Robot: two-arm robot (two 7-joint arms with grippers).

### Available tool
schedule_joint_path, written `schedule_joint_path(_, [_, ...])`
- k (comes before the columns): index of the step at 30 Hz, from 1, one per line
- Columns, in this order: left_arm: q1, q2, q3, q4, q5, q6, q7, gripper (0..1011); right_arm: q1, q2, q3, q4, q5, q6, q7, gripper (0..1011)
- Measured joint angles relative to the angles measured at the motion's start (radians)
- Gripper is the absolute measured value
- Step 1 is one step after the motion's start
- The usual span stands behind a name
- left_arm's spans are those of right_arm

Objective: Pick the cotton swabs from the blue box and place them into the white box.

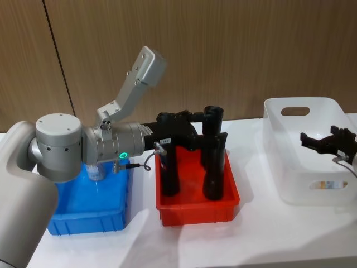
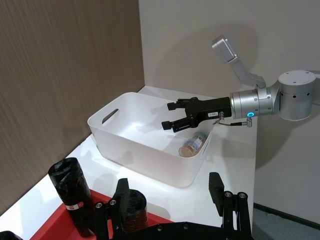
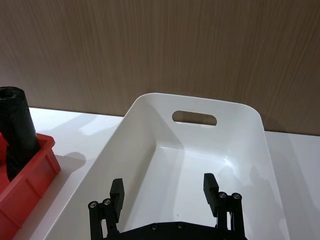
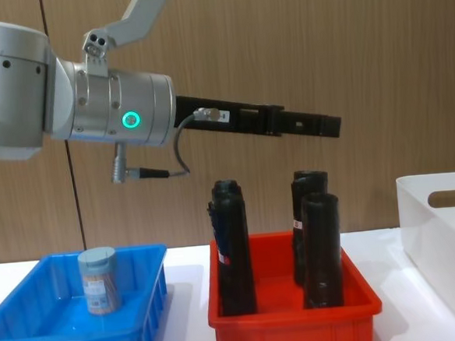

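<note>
One cotton swabs jar (image 4: 99, 281) with a pale lid stands upright in the blue box (image 4: 36, 340), also seen from above (image 1: 93, 173). Another cotton swabs jar (image 2: 194, 144) lies on its side inside the white box (image 2: 130, 145). My right gripper (image 2: 169, 116) hovers open and empty over that box, just above the lying jar; its fingers (image 3: 210, 186) frame the box floor. My left gripper (image 4: 330, 124) reaches out high over the red bin, open with nothing held, its fingers (image 2: 215, 187) wide apart.
A red bin (image 1: 198, 209) with three tall black tubes (image 4: 233, 248) stands between the blue box (image 1: 89, 220) and the white box (image 1: 312, 156). The left arm spans above the tubes. A wooden wall closes the back of the white table.
</note>
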Motion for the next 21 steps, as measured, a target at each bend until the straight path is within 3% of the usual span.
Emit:
schedule_joint_path(10, [0.008, 0.002, 0.001, -0.006, 0.0, -0.003, 0.01, 1004, -0.011, 0.001, 0.0, -0.015, 0.001, -0.003, -0.001, 1002])
schedule_joint_path(21, [0.079, 0.028, 0.011, -0.072, 0.007, -0.052, 0.131, 1004, -0.101, 0.001, -0.017, -0.135, 0.009, -0.025, -0.042, 1002])
